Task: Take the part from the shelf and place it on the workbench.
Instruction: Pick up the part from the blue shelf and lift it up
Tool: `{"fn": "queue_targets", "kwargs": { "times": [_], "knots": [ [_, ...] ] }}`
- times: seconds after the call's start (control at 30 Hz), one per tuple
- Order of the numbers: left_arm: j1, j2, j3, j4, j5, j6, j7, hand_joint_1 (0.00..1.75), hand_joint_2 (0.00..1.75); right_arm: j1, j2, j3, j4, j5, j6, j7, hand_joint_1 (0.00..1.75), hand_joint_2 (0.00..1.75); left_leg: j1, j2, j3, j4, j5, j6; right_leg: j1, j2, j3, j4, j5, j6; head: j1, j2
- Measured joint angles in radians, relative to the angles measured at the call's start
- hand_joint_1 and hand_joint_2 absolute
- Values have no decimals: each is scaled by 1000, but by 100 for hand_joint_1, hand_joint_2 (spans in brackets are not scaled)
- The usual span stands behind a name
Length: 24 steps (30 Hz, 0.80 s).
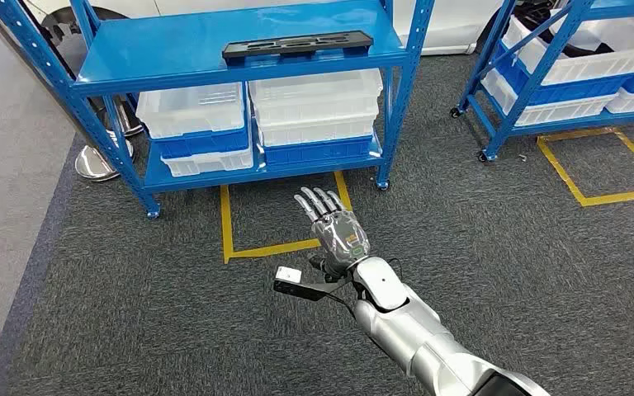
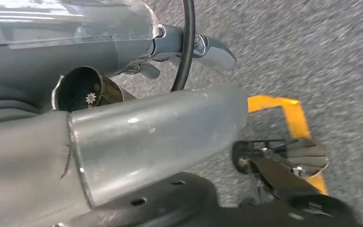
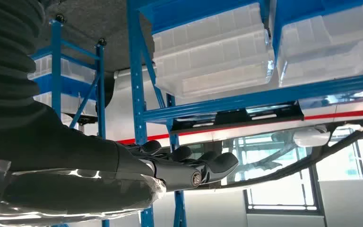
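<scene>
The part [image 1: 297, 45], a long black piece, lies flat at the front edge of the blue shelf's [image 1: 173, 49] top deck at 12 o'clock, ungrasped, while the right hand [image 1: 334, 227], released with fingers extended, reaches toward it, apparently to approach.

The right hand [image 1: 336, 228] reached forward over the carpet, fingers [image 1: 318, 200] spread and empty, toward the blue shelf [image 1: 173, 49] bearing the black part [image 1: 297, 45].

Blue shelf [image 1: 173, 70] on grey carpet, black part [image 1: 297, 45] on top, clear bins [image 1: 314, 107] below.
</scene>
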Motion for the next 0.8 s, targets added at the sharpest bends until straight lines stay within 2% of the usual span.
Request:
{"fn": "queue_targets", "kwargs": {
  "times": [0.13, 0.33, 0.37, 0.4, 0.43, 0.47, 0.5, 0.53, 0.57, 0.6, 0.63, 0.7, 0.77, 0.8],
  "knots": [
    [-5, 0, 0, 1, -1, 0, 3, 0, 0, 0, 0, -2, -5, 1, 3, 0, 0, 175, -4, -2, 6, -20, -16, 17, 7, -1, -5, 2, -3, 13, 0, 0],
    [-6, 0, 0, 1, -1, 1, 3, 0, 0, 0, -1, -2, -6, 2, 3, 0, 0, 175, -4, -3, 4, -17, -17, 19, 8, -1, -4, 1, -3, 14, 0, 0],
    [-5, 0, 0, 1, -1, 1, 4, 0, 0, 0, -1, -2, -9, 2, 3, 0, 0, 175, -4, -4, 7, -19, -18, 27, 6, -2, -7, 11, -11, 18, 0, 0],
    [-5, 1, 0, 1, -3, 1, 5, 0, 0, 0, -1, -3, -11, 2, 5, 0, 0, 175, -5, -5, 11, -21, -22, 38, 5, -2, -37, 70, -38, 21, 0, 0],
    [-4, 1, 0, 1, -4, 1, 5, 0, 0, 3, -4, -6, -14, 2, 6, 3, 0, 175, -12, -9, 21, -23, -29, 51, 9, -1, -72, 114, -35, 17, 0, 0],
    [-3, 2, 0, 1, -4, 2, 5, 0, 0, 6, -8, -11, -16, 2, 7, 7, 0, 175, -19, -13, 34, -25, -38, 64, 14, 0, -98, 133, -19, 9, 0, 0],
    [-2, 0, 0, 1, -5, 3, 4, 0, 0, 9, -13, -17, -16, 2, 8, 12, 0, 175, -25, -16, 43, -25, -46, 70, 24, 2, -115, 132, 5, -8, 0, 0],
    [-2, -1, 0, 2, -3, 3, 3, 0, 0, 11, -20, -25, -16, 1, 6, 19, 0, 175, -32, -20, 50, -24, -53, 72, 32, 4, -104, 76, 49, -26, -2, 0],
    [-2, -2, 0, 2, -2, 4, 3, 0, 0, 10, -24, -31, -16, -1, 4, 24, 0, 175, -31, -21, 51, -24, -56, 69, 39, 4, -88, 37, 62, -36, -3, 0],
    [-2, -4, 0, 3, -1, 4, 3, 0, 0, 9, -29, -39, -16, -2, 2, 27, 0, 175, -29, -22, 50, -25, -57, 66, 44, 5, -82, 22, 61, -43, -4, 0],
    [-3, -4, 0, 3, 0, 4, 3, 0, 0, 6, -35, -47, -16, -4, 1, 29, 0, 175, -28, -23, 50, -26, -58, 61, 47, 5, -79, 13, 61, -44, -5, 0],
    [-1, -4, 0, 3, 0, 4, 3, 0, 0, 1, -45, -64, -18, -7, 0, 30, 0, 175, -26, -20, 53, -25, -65, 52, 39, 4, -63, -6, 63, -45, -4, 0],
    [0, -3, 1, 3, 0, 5, 3, 0, 0, -5, -49, -75, -20, -9, 0, 31, 0, 175, -26, -17, 32, 31, -97, 41, 26, 2, -42, -27, 65, -45, -5, 0],
    [0, -3, 1, 3, 0, 5, 3, 0, 0, -7, -50, -78, -20, -9, -1, 32, 0, 175, -22, -15, 3, 88, -122, 34, 24, 1, -36, -31, 62, -45, -6, 0]
  ]
}}
